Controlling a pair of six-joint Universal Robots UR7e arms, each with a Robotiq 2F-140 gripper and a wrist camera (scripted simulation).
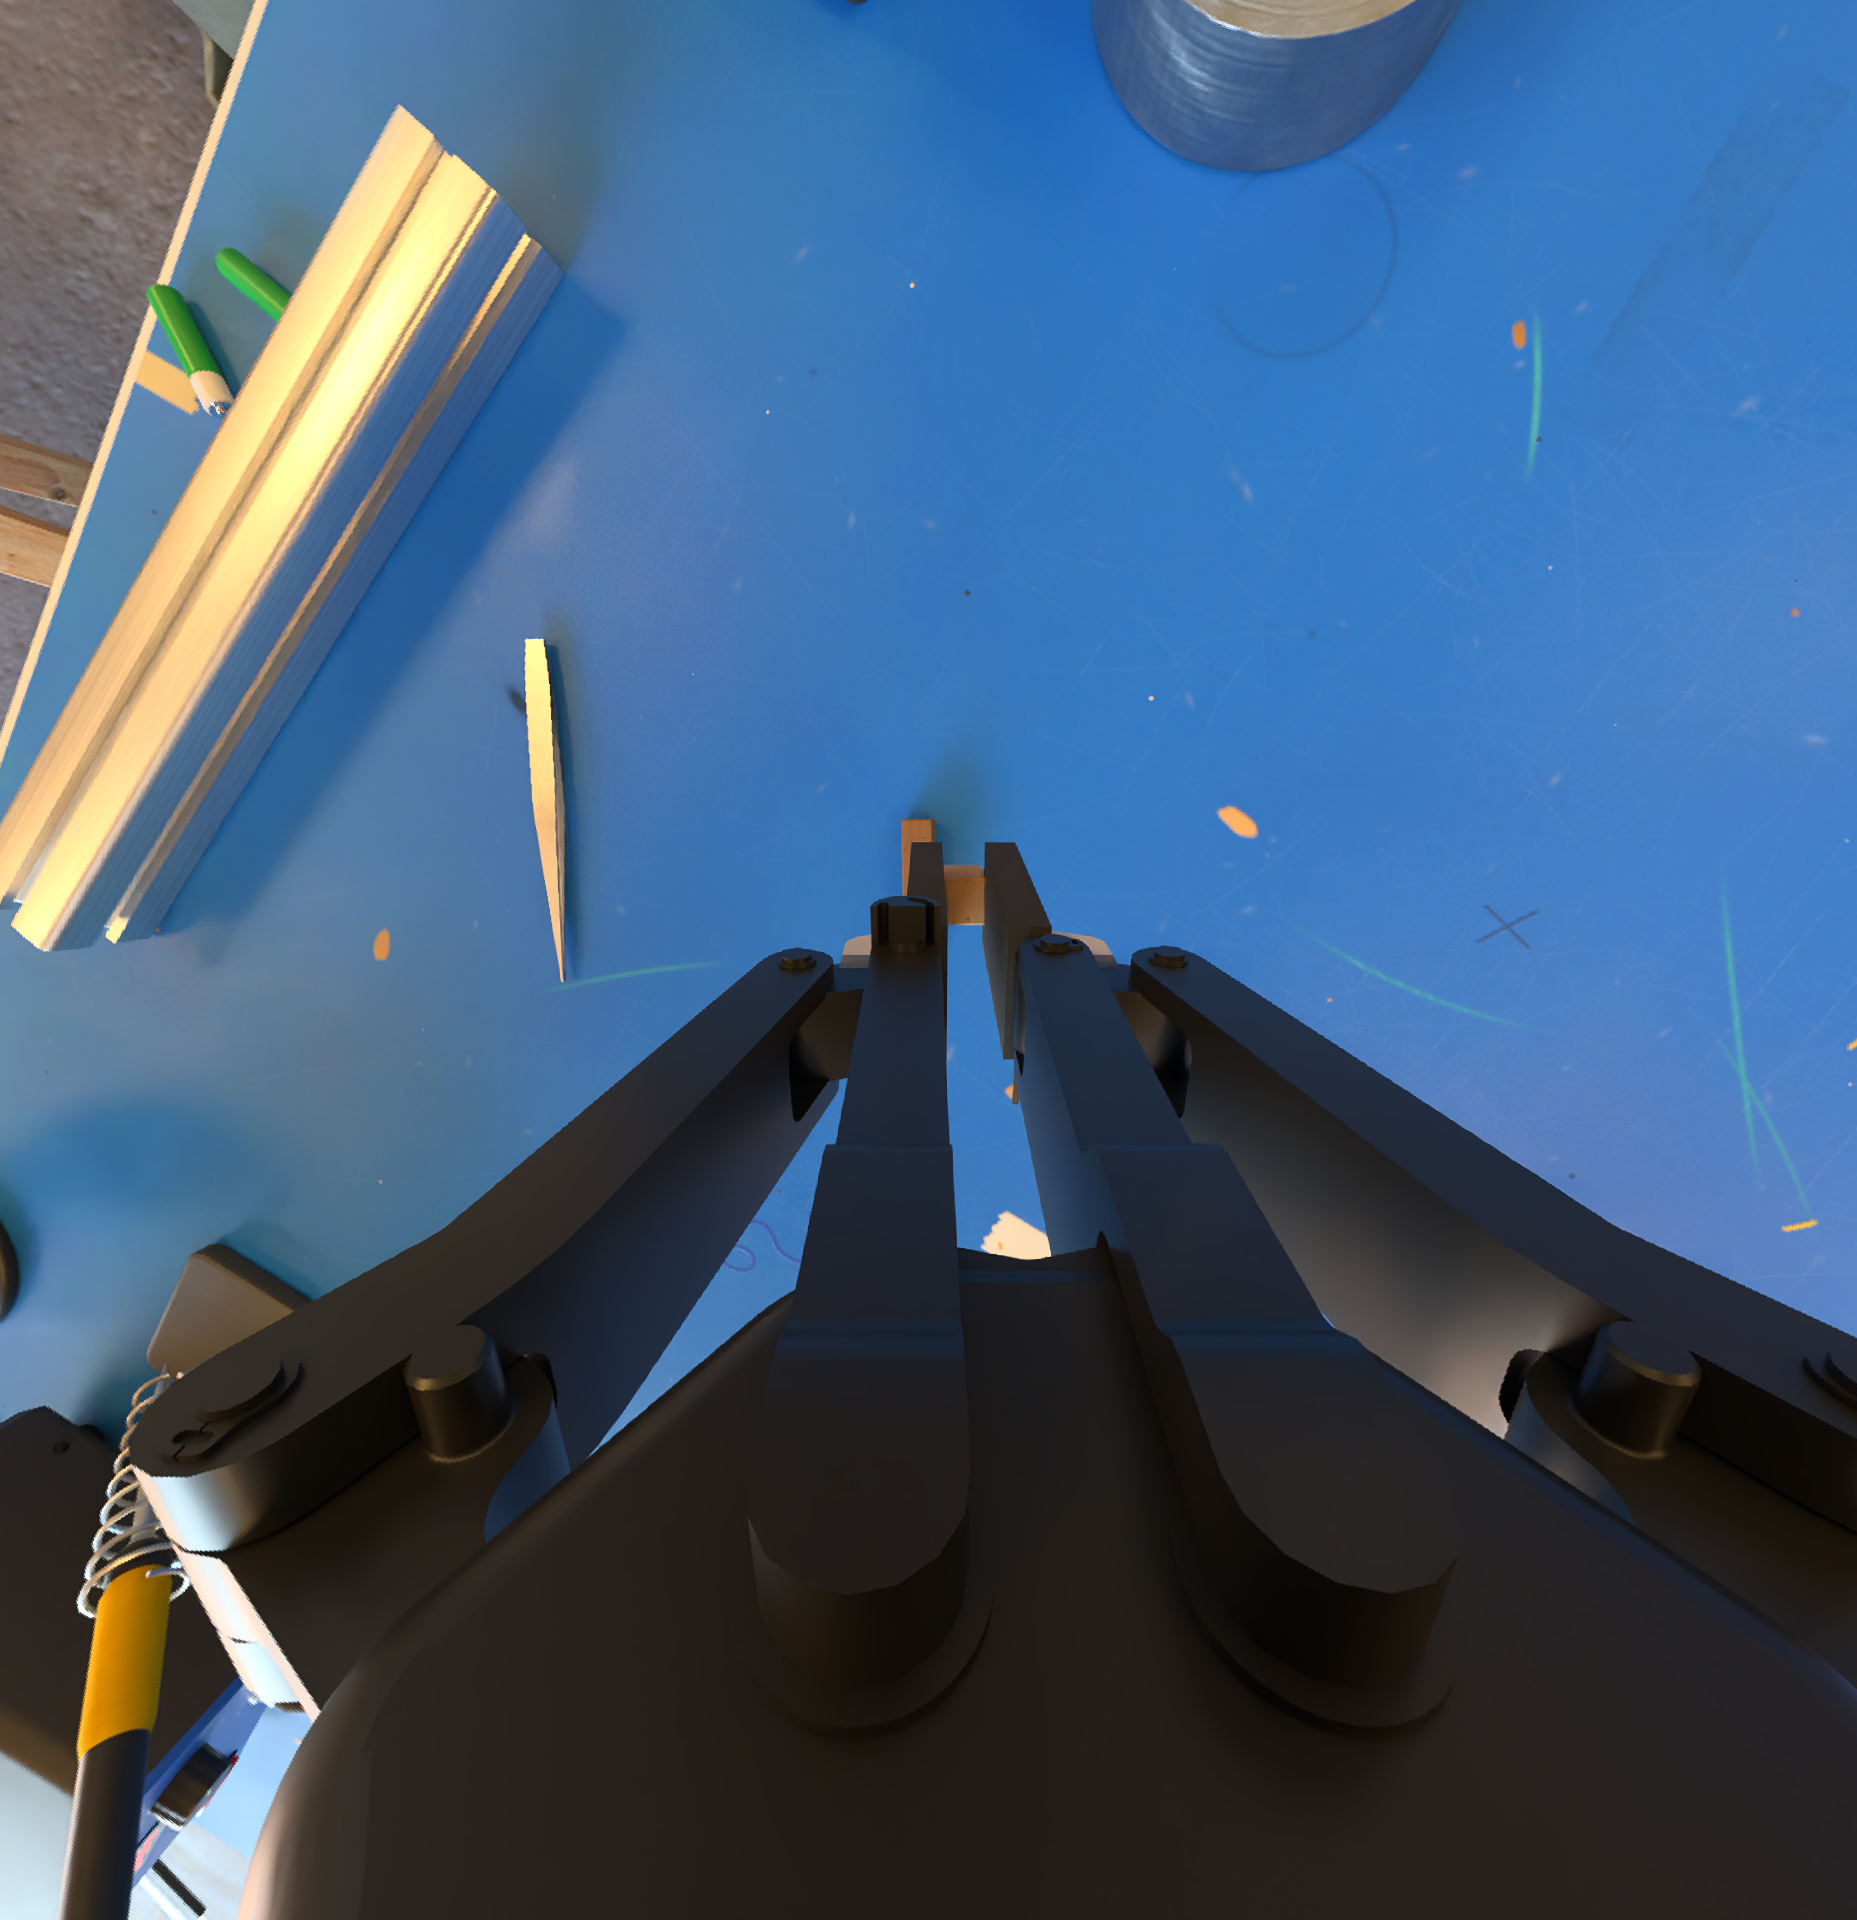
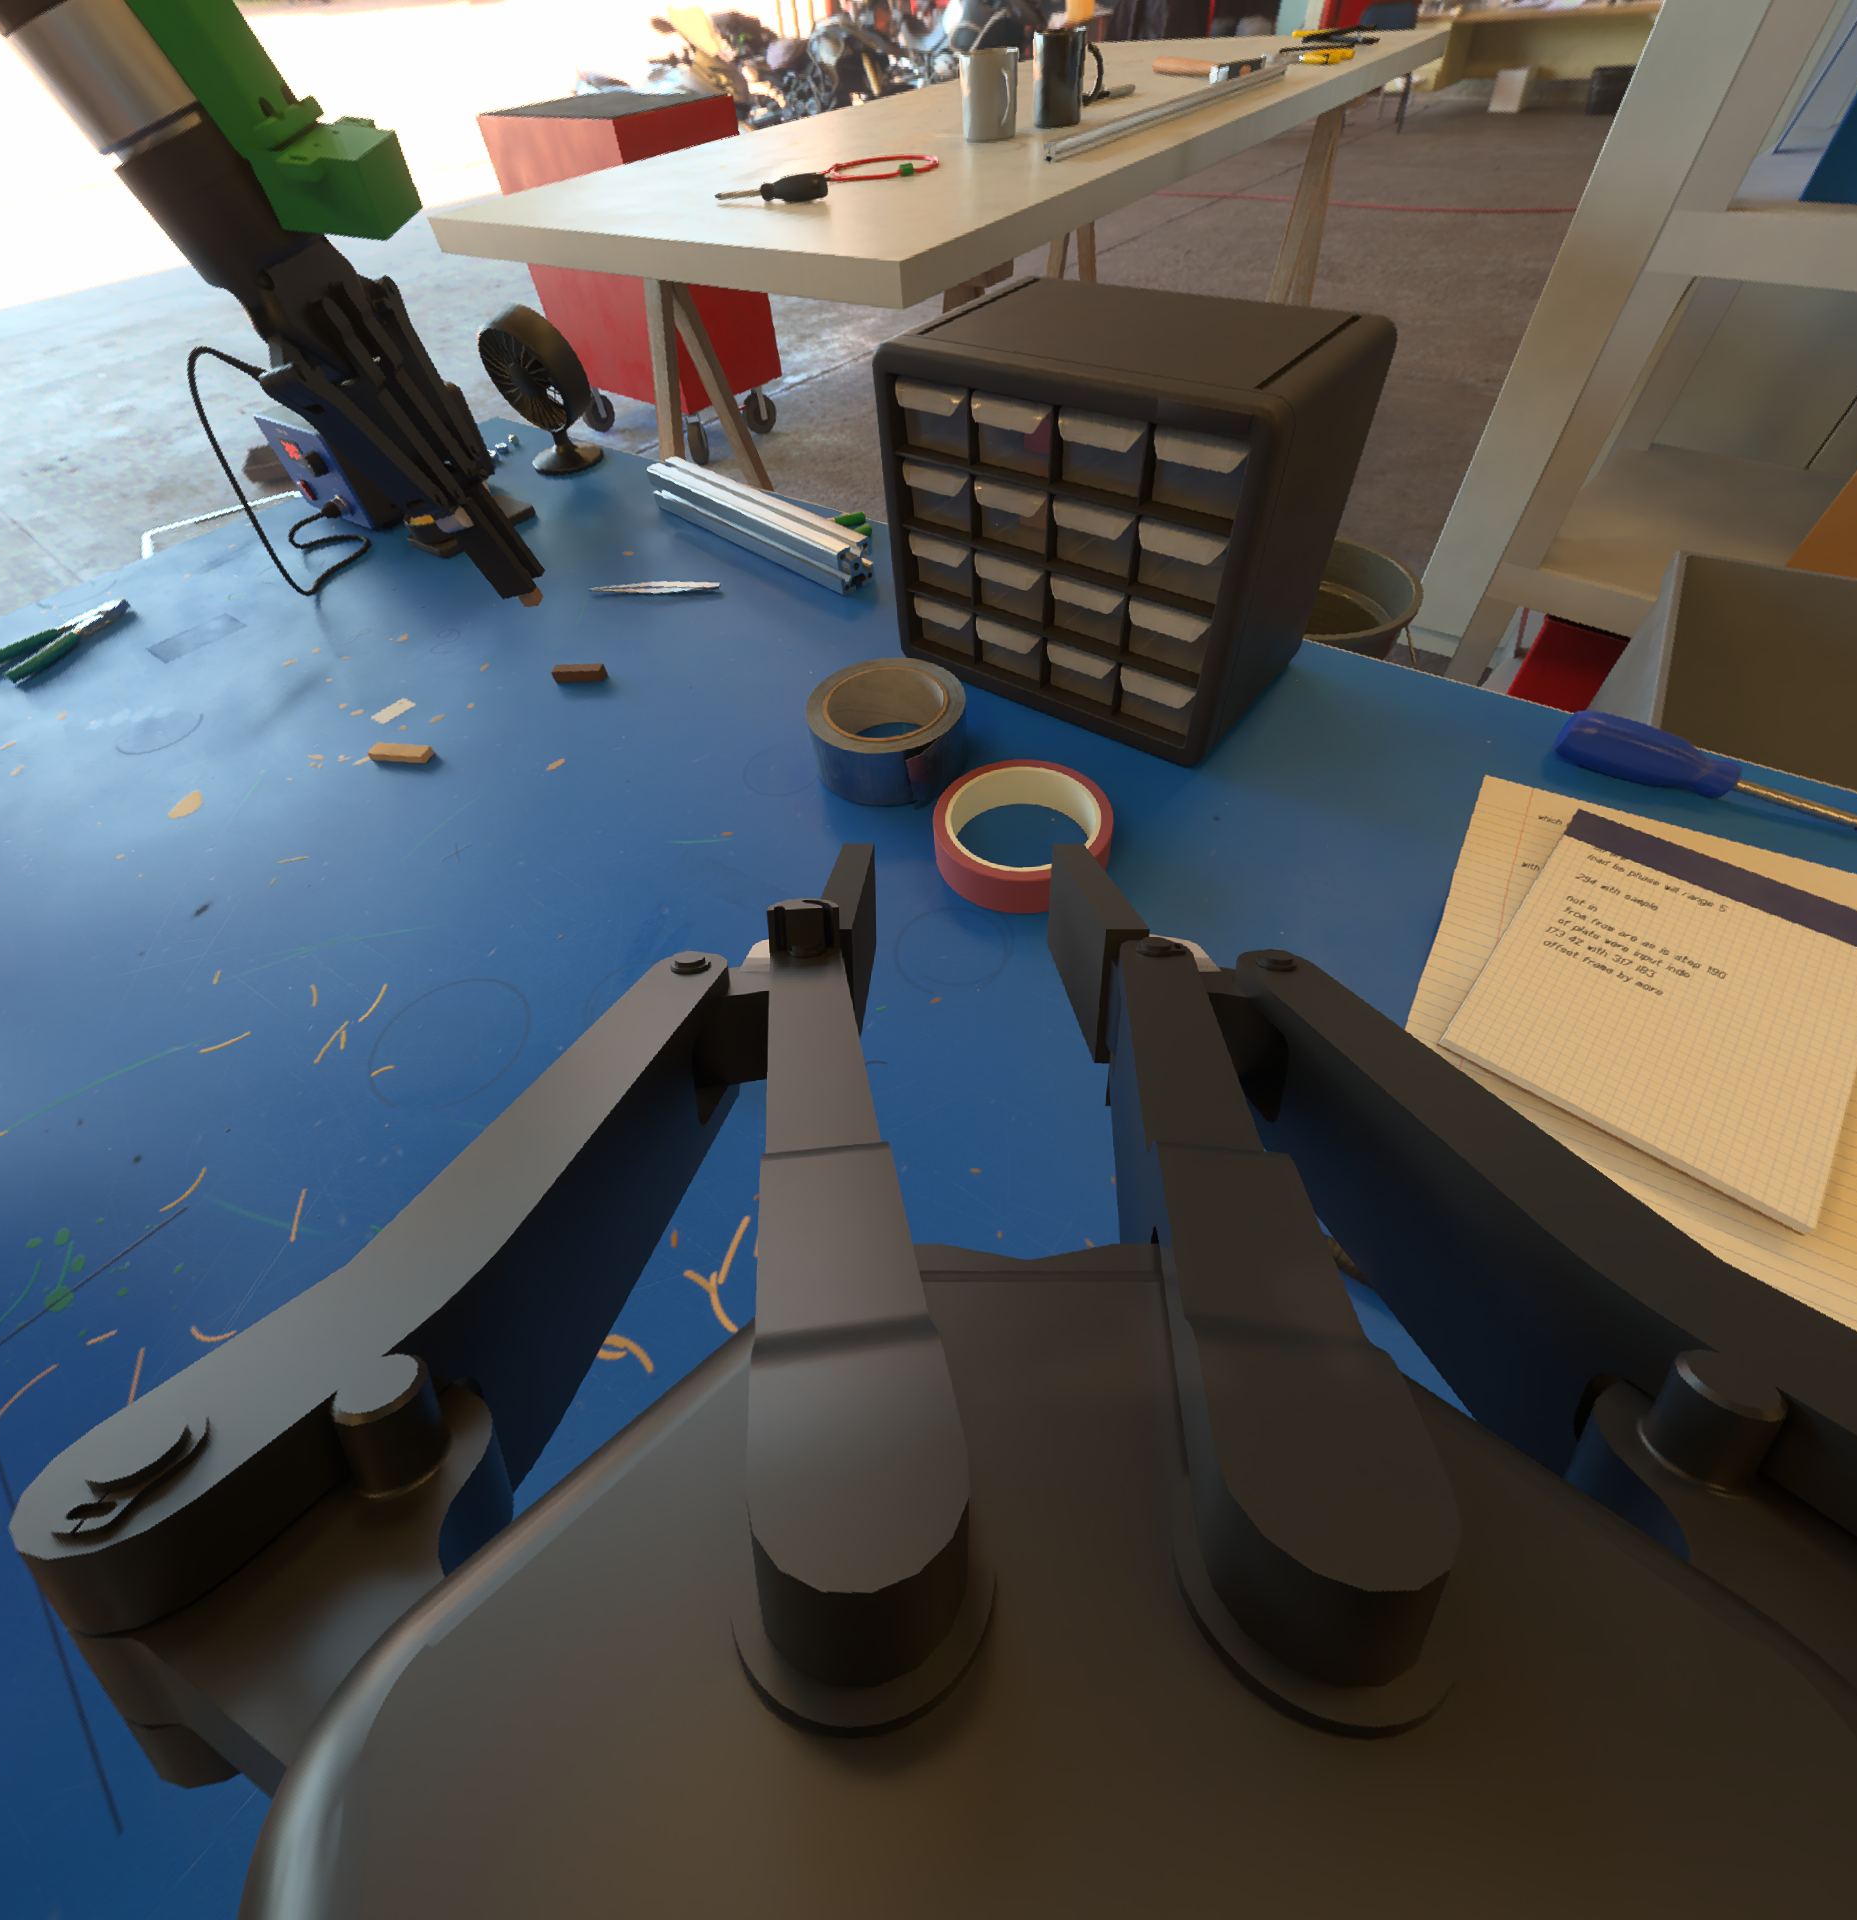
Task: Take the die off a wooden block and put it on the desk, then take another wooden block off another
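Your left gripper (image 1: 963, 878) is pinching a small wooden block (image 1: 962, 891) between nearly closed fingers, tips just above the blue desk (image 1: 1111, 623), toward its far left corner near the aluminium rail (image 2: 758, 525). Two more wooden blocks, a darker one (image 2: 579, 673) and a paler one (image 2: 400, 752), are lying apart on the desk, neither stacked. You're not seeing the die anywhere, so its placement cannot be confirmed. Your right gripper (image 2: 960, 894) is hovering spread and empty by the red tape roll (image 2: 1023, 831). The unstacking is looking nearly finished; releasing remains.

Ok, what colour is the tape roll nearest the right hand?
Red, with a pale inner core; the tape roll shows best in the right wrist view.
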